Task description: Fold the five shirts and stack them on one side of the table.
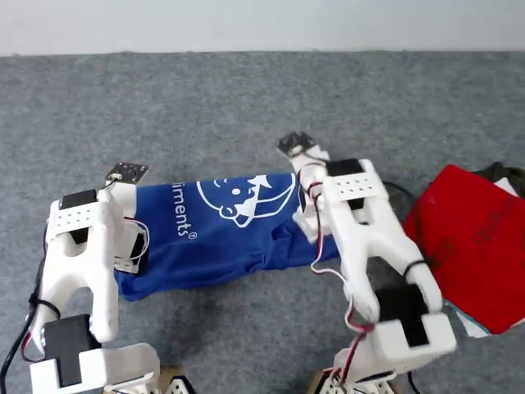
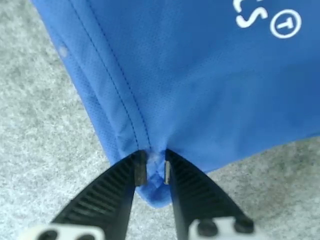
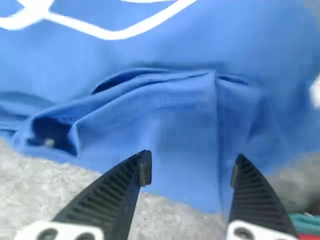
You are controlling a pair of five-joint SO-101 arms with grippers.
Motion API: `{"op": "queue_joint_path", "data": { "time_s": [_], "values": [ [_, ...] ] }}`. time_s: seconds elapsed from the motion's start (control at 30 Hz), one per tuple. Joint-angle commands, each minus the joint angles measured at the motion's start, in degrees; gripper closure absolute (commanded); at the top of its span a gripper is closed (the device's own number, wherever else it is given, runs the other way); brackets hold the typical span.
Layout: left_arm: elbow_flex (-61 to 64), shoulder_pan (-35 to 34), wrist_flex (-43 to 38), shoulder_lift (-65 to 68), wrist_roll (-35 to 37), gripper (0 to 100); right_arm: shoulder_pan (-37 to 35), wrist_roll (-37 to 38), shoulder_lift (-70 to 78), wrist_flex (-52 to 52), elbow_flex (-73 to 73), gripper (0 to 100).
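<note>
A blue shirt (image 1: pixel 217 226) with white print lies partly folded across the middle of the grey table (image 1: pixel 246 98). My left gripper (image 2: pixel 152 172) is shut on the hem corner of the blue shirt (image 2: pixel 190 85) at its left end. At the shirt's right end my right gripper (image 3: pixel 189 172) stands open just over the bunched blue cloth (image 3: pixel 165 135), with nothing between its fingers. In the high view the left arm (image 1: pixel 82 254) stands at the shirt's left end and the right arm (image 1: pixel 361 222) covers its right end.
A folded red shirt (image 1: pixel 472 242) lies at the right edge of the table, on top of other folded cloth (image 1: pixel 500 176) that peeks out behind it. The far half of the table is bare grey carpet.
</note>
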Motion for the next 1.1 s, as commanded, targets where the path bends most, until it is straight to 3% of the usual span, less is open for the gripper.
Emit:
{"op": "queue_joint_path", "data": {
  "time_s": [0.0, 0.13, 0.27, 0.47, 1.07],
  "values": [
    [0.13, 0.09, -0.09, -1.85, 0.0, 93, 0.4, 0.62, -7.25, 4.44, -3.08, 73.2],
    [0.13, 0.09, -0.09, -1.85, 0.0, 93, -0.92, 0.62, -10.95, 9.45, -2.81, 73.2],
    [0.13, 0.26, -0.09, -1.85, 0.0, 93, -6.81, 0.53, -11.56, 8.4, 1.14, 73.2],
    [0.13, 0.18, -0.09, -1.85, 0.0, 93, -12.0, 0.18, -11.21, -1.27, 7.65, 73.2],
    [0.13, 0.26, -0.09, -1.85, 0.0, 93, -12.53, 0.44, -9.45, -20.88, 19.96, 73.2]
  ]
}}
